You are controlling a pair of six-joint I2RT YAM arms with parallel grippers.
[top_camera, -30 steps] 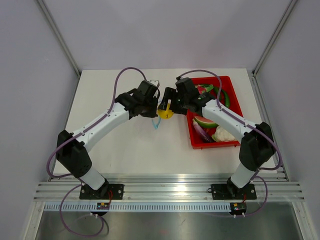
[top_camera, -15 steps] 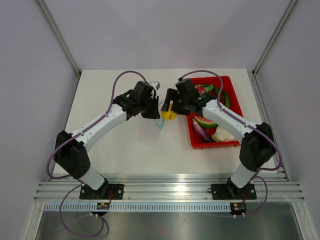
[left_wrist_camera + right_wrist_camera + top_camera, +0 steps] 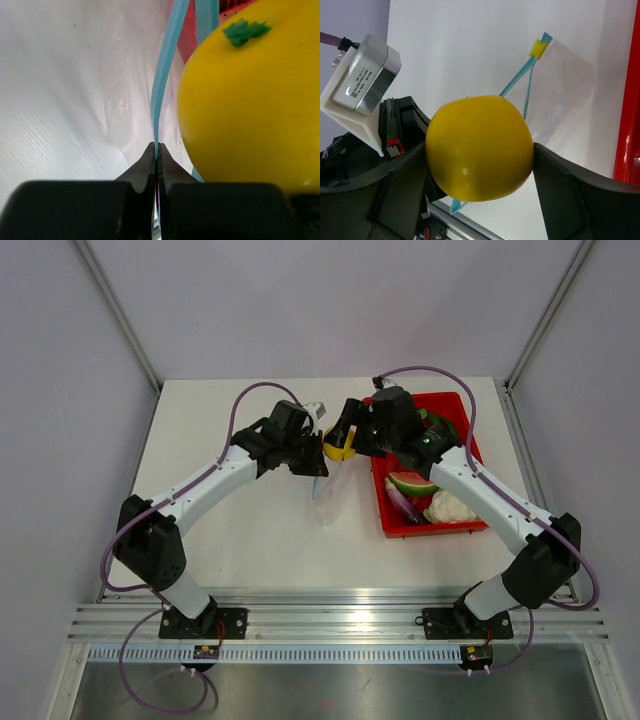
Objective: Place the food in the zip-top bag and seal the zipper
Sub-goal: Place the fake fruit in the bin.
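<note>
My right gripper [image 3: 343,441] is shut on the round yellow fruit [image 3: 342,447] and holds it in the air, right next to my left gripper [image 3: 318,453]. The fruit fills the right wrist view [image 3: 479,147] and shows at the right of the left wrist view [image 3: 250,95]. My left gripper [image 3: 157,150] is shut on the light-blue zipper strip [image 3: 165,75] of the clear zip-top bag [image 3: 328,498], which hangs below it. A small yellow slider [image 3: 538,47] sits at the zipper's far end. A watermelon wedge [image 3: 410,483] and a purple eggplant [image 3: 402,505] lie in the red tray [image 3: 468,445].
The red tray also holds a white cauliflower [image 3: 447,508] and green pieces [image 3: 443,430]. It stands at the right of the white table [image 3: 230,530]. Grey walls and metal posts close the table at back and sides. An aluminium rail [image 3: 330,620] runs along the near edge.
My right gripper has lifted the yellow fruit up and toward the back. The left gripper has kept hold of the bag's zipper edge, so the bag now hangs open below it.
</note>
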